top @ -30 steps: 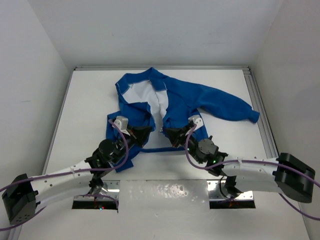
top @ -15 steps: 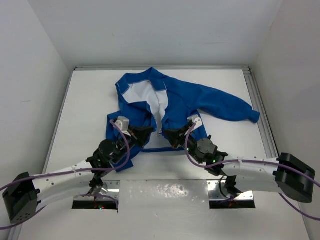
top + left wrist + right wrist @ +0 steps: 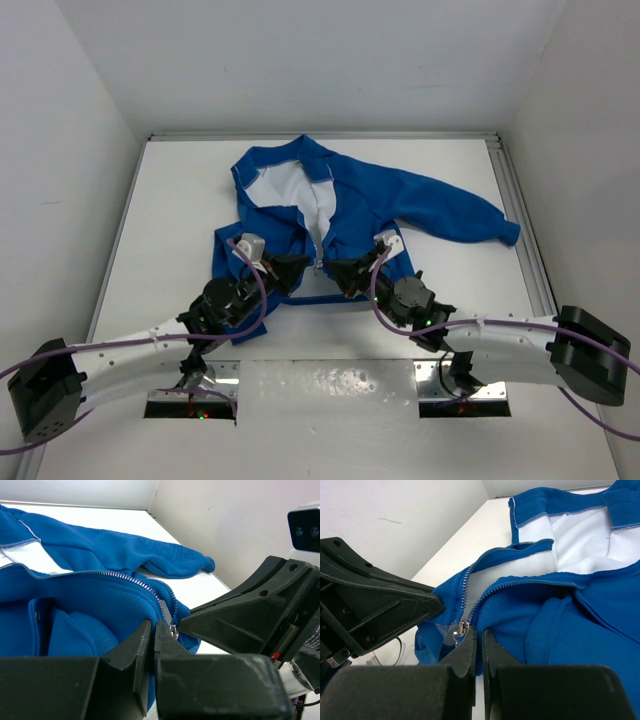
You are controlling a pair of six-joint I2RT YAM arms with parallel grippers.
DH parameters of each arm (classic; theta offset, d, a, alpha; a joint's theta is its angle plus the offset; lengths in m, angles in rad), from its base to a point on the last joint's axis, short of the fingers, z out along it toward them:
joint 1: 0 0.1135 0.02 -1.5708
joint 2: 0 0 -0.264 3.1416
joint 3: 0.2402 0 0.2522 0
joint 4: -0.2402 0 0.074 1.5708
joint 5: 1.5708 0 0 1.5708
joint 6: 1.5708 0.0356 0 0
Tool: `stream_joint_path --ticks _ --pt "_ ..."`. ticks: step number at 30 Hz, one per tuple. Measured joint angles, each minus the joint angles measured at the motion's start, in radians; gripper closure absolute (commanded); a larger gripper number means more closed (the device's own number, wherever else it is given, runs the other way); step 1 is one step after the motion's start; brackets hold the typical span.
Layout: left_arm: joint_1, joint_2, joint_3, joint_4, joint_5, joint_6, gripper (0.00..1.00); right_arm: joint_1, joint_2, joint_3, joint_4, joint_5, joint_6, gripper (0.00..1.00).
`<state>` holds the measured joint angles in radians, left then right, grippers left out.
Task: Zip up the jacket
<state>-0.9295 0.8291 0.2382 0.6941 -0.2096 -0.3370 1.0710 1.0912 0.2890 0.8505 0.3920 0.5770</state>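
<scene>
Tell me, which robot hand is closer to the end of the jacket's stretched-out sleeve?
Right. The right gripper pinches the jacket beside the zipper, on the side of the sleeve cuff; the left gripper pinches it on the other side of the zipper, farther away.

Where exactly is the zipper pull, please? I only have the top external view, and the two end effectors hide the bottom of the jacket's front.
Observer: In the right wrist view the metal zipper pull sits at the bottom end of the teeth, beside the tip of the right end effector.
Operator: Thank you. Is the left end effector holding anything?
Observer: Its wrist view shows the left end effector pinched shut on the edge of the jacket, next to the pull.
Operator: Are the teeth joined above the pull?
Observer: No; the right wrist view shows both rows splitting apart just above it.
</scene>
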Motion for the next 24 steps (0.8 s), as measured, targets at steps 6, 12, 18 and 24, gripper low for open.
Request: stream_joint_path --ticks 6,12,18,24 --pt "0.000 0.003 0.000 0.006 0.003 0.000 1.00 0.000 0.000 0.000 0.000 -0.003 0.000 1.00" --pt "0.000 0.005 0.000 0.006 0.008 0.004 1.00 0.000 0.000 0.000 -0.001 -0.003 0.001 1.00" --pt "0.000 0.007 0.000 0.007 0.007 0.008 1.00 0.000 -0.007 0.000 -0.007 -0.004 0.004 1.00" --pt "0.000 0.007 0.000 0.017 0.003 0.007 1.00 0.000 -0.011 0.000 -0.018 -0.004 0.008 1.00"
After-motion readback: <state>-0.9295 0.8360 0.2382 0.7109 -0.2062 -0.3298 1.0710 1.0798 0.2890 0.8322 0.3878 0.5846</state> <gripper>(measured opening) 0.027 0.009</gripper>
